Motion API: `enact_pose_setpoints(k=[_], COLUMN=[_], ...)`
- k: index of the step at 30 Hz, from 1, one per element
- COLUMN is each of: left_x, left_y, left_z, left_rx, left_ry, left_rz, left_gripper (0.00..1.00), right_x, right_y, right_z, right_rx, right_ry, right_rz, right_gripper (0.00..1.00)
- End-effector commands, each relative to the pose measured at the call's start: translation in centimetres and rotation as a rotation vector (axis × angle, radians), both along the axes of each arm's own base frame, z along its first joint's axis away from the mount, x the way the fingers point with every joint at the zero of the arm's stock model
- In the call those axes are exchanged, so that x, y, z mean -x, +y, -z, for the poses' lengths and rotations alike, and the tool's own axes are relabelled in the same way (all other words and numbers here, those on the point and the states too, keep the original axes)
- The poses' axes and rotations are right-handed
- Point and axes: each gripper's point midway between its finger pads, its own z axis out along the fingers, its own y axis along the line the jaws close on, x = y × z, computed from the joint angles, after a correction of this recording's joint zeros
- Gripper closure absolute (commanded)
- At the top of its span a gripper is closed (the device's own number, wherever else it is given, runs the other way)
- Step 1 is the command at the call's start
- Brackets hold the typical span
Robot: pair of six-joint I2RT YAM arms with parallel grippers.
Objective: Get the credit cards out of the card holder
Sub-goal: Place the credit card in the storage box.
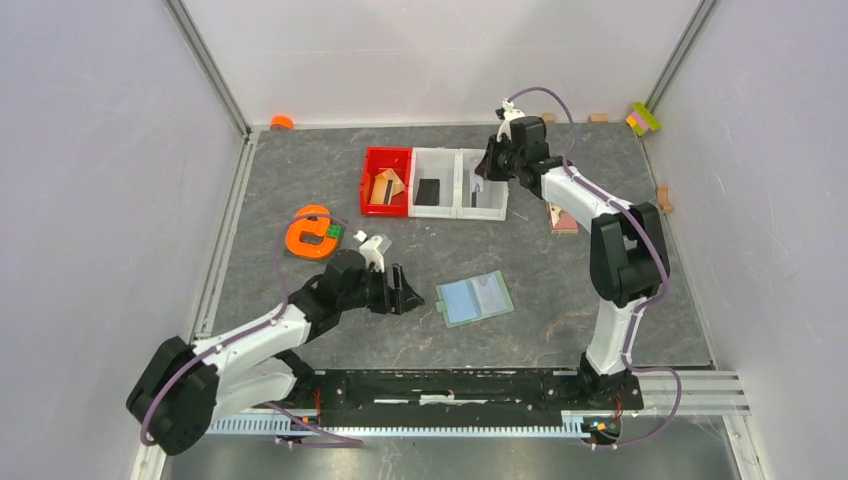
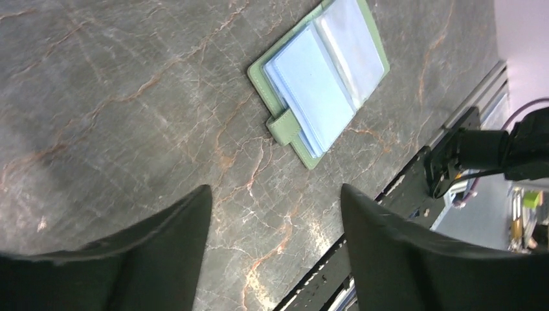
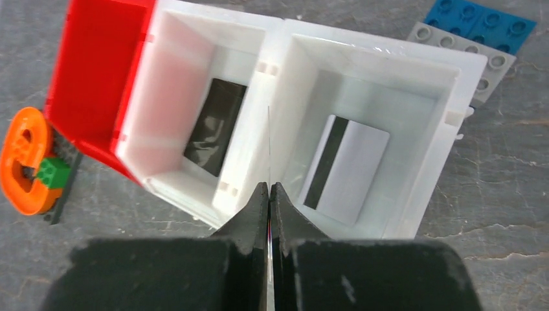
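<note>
Card holder lies open at three o'clock from the spread left gripper; right gripper pinches a card edge-on.

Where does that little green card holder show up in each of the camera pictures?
Top external: card holder lies open just below centre, right of the left end effector.
Left wrist: card holder, upper middle.
Right wrist: not in it.
Shared landmark: the grey veined table.

No legible text, label, brand or number anywhere in view.
</note>
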Motion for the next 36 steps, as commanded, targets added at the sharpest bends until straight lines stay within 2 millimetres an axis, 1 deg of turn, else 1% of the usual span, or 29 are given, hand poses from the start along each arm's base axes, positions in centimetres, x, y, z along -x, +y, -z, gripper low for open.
enact_pose_setpoints(k=[1,2,3,5,6,7,8,9,10,11,12,14,16,18,19,20,22,23,24,25,26,28,29,30,31,32,33,36], left_x=[-1.2,-1.5,-1.8,-2.4,-2.4,-2.2,-2.0,-1.5,-1.2,-1.1,-0.9,-0.8,-0.7,-0.6,-0.6,-0.6,-0.7,-0.7,-0.7,-0.8,-0.7,-0.6,-0.5,-0.4,-0.2,-0.2,-0.1,0.0], left_y=[1.3,2.1,2.8,4.6,5.7,5.9,5.4,4.6,4.2,4.0,3.8,3.5,3.1,2.5,2.3,2.1,1.9,1.7,1.6,1.5,1.2,0.7,0.4,0.1,-0.3,-0.5,-0.9,-1.7], left_z=[-1.9,-2.0,-2.3,-2.5,-2.1,-2.1,-2.8,-3.4,-3.9,-4.0,-3.9,-3.2,-2.5,-2.1,-2.0,-2.0,-1.9,-1.8,-1.6,-1.5,-1.3,-0.9,-0.7,-0.5,-0.4,-0.3,-0.3,-0.2], left_rx=[0.039,0.032,0.032,0.02,0.002,0.009,0.04,0.083,0.109,0.12,0.122,0.092,0.056,0.038,0.035,0.042,0.049,0.053,0.053,0.054,0.053,0.053,0.053,0.057,0.062,0.064,0.071,0.062], left_ry=[-0.134,-0.147,-0.161,-0.171,-0.157,-0.162,-0.195,-0.215,-0.226,-0.222,-0.211,-0.178,-0.137,-0.109,-0.101,-0.1,-0.091,-0.086,-0.078,-0.07,-0.059,-0.04,-0.032,-0.029,-0.028,-0.025,-0.028,-0.032], left_rz=[-0.096,-0.141,-0.191,-0.303,-0.358,-0.361,-0.318,-0.263,-0.236,-0.227,-0.217,-0.19,-0.166,-0.137,-0.13,-0.125,-0.13,-0.132,-0.134,-0.135,-0.132,-0.125,-0.125,-0.124,-0.122,-0.125,-0.124,-0.118], left_gripper=[0.11,0.02,0.0,0.0,0.0,0.0,0.0,0.0,0.0,0.0,0.0,0.01,0.02,0.02,0.02,0.02,0.02,0.02,0.02,0.02,0.03,0.03,0.04,0.04,0.04,0.05,0.05,0.05], right_x=[-1.9,-2.1,-2.4,-2.5,-2.6,-2.6,-2.8,-2.9,-3.1,-3.3,-3.5,-3.8,-3.7,-3.0,-2.6,-2.2,-0.8,0.2,1.3,2.4,4.0,6.7,8.1,9.2,10.4,11.3,12.1,14.2], right_y=[-1.0,-1.0,-0.9,-0.6,-0.4,-0.3,-0.1,0.0,0.2,0.1,-0.1,-0.6,-0.9,-0.9,-1.0,-1.1,-1.6,-1.7,-1.7,-1.8,-1.8,-2.3,-2.6,-2.9,-3.2,-3.6,-3.9,-5.3], right_z=[0.8,1.4,1.7,3.0,3.6,4.1,4.4,4.9,4.9,5.0,5.0,4.1,2.6,0.1,-0.7,-2.0,-3.4,-4.2,-4.3,-5.3,-5.4,-6.1,-5.9,-6.7,-7.1,-6.8,-7.4,-7.5], right_rx=[0.072,0.075,0.076,0.072,0.067,0.064,0.055,0.052,0.049,0.058,0.068,0.09,0.095,0.086,0.088,0.093,0.104,0.103,0.103,0.092,0.089,0.073,0.064,0.046,0.037,0.04,0.033,0.026], right_ry=[-0.024,-0.015,-0.011,0.013,0.021,0.03,0.032,0.039,0.04,0.043,0.042,0.021,-0.012,-0.068,-0.086,-0.113,-0.137,-0.151,-0.155,-0.181,-0.196,-0.244,-0.26,-0.295,-0.319,-0.326,-0.349,-0.368], right_rz=[0.048,0.051,0.048,0.04,0.039,0.039,0.034,0.029,0.027,0.031,0.039,0.059,0.062,0.052,0.044,0.039,0.039,0.031,0.022,0.013,-0.002,-0.012,-0.018,-0.023,-0.025,-0.026,-0.027,0.017], right_gripper=[0.98,0.98,0.98,0.97,0.97,0.96,0.95,0.91,0.83,0.73,0.66,0.59,0.58,0.58,0.58,0.58,0.54,0.53,0.51,0.46,0.41,0.3,0.26,0.21,0.15,0.06,0.02,0.02])
